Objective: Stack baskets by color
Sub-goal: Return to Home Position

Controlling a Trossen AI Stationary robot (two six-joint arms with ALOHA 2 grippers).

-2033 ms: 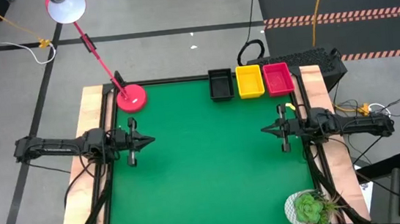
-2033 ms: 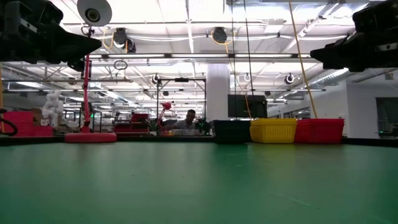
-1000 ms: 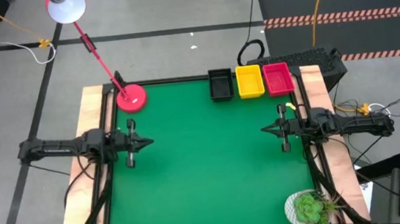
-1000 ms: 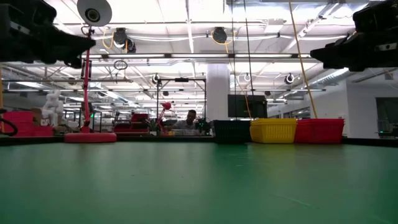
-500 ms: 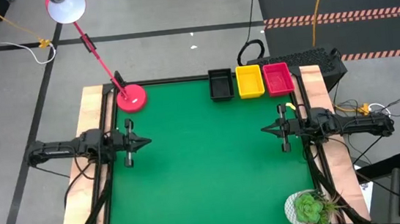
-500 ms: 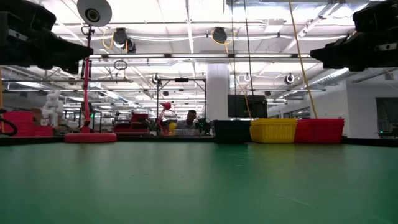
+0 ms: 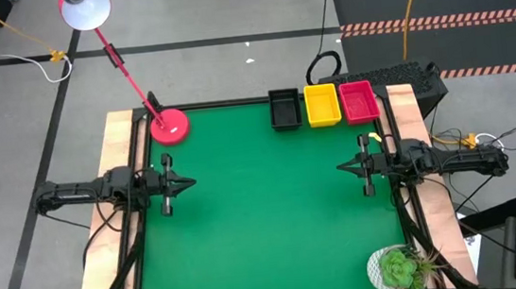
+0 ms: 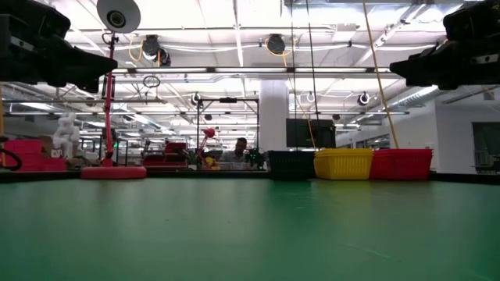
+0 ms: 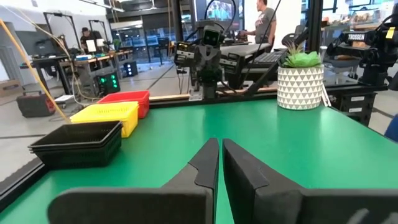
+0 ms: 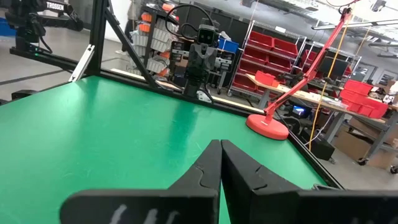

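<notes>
The left gripper (image 7: 191, 180) hangs over the left edge of the green table (image 7: 267, 238), tips pointing inward, its two dark fingers (image 9: 208, 165) drawn together with only a thin slit between them and nothing held. Facing it from the opposite edge, well apart, the right gripper (image 7: 341, 167) hangs level with it, its fingers (image 10: 211, 160) likewise pressed together and empty.

Out from the right gripper, toward the far edge of the table, the baskets stand in a row of three stacks, each just beside the next. The red-pink stack (image 7: 359, 101) is closest to the right arm, the yellow stack (image 7: 322, 105) is in the middle, and the black stack (image 7: 284, 110) is farthest along, toward the left gripper's side. All three sit much nearer the right gripper than the left.

Out from the left gripper, at the far edge on its own side, stands a round red lamp base (image 7: 169, 126). A potted plant (image 7: 401, 268) sits at the near corner on the right gripper's side
</notes>
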